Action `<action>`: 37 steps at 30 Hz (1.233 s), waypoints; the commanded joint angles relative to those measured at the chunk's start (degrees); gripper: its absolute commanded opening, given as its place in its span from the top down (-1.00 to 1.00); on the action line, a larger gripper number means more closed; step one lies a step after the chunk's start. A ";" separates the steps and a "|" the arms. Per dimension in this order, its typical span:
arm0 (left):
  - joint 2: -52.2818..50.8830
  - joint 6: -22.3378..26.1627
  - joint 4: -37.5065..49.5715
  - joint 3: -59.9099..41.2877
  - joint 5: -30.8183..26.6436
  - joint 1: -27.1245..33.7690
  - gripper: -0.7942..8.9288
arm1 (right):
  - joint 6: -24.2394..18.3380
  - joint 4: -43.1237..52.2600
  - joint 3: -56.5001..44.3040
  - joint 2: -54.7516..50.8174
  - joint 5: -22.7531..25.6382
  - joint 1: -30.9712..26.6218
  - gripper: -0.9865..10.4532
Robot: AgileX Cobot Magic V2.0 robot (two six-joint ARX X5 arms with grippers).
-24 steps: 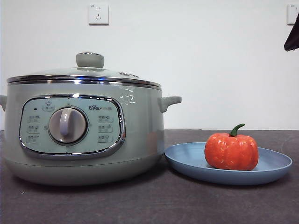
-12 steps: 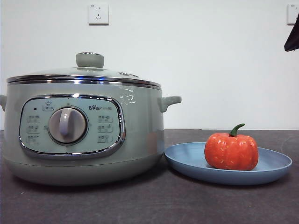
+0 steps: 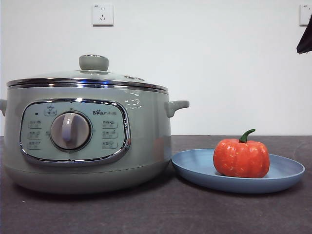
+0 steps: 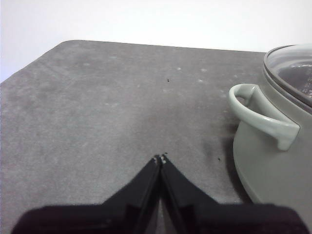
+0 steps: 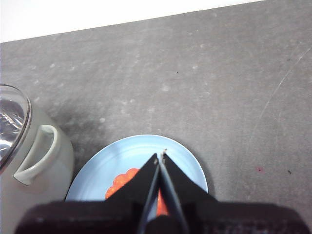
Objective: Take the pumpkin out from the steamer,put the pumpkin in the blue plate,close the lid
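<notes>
The orange-red pumpkin (image 3: 241,158) with its green stem rests on the blue plate (image 3: 287,171), right of the sage-green steamer (image 3: 146,131). The glass lid (image 3: 87,78) with its green knob sits closed on the steamer. High above the plate, my right gripper (image 5: 161,155) is shut and empty, with the pumpkin (image 5: 122,181) and plate (image 5: 107,165) partly hidden below its jaws. Beside the steamer's side handle (image 4: 263,117), my left gripper (image 4: 161,158) hangs shut and empty over bare table. A black tip (image 3: 305,41) shows at the front view's upper right edge.
The dark grey table (image 3: 156,214) stretches in front of the steamer and plate. A white wall with two sockets (image 3: 103,14) stands behind. The steamer's right handle (image 3: 176,106) juts toward the plate.
</notes>
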 commanded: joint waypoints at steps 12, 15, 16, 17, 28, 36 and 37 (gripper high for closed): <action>-0.17 -0.55 -0.11 -0.85 0.07 0.24 0.84 | -8.00 -4.61 -0.79 -6.86 -0.24 -5.09 0.83; -0.17 -0.55 -0.11 -0.85 0.07 0.24 0.84 | -12.20 0.02 -4.17 -11.67 -2.14 -11.82 0.83; -0.17 -0.55 -0.11 -0.85 0.07 0.24 0.84 | -13.60 2.23 -5.70 -13.42 -4.52 -14.21 0.83; -0.17 -0.55 -0.11 -0.85 0.07 0.24 0.84 | -15.41 5.51 -8.07 -16.02 -8.48 -17.59 0.83; -0.17 -0.55 -0.11 -0.85 0.07 0.24 0.84 | -18.58 17.22 -24.52 -29.57 -20.17 -30.27 0.83; -0.17 -0.55 -0.11 -0.85 0.07 0.24 0.84 | -18.56 16.41 -30.38 -33.79 -20.20 -29.83 0.83; -0.17 -0.55 -0.11 -0.85 0.07 0.24 0.84 | -18.56 16.39 -30.75 -34.21 -20.20 -29.57 0.83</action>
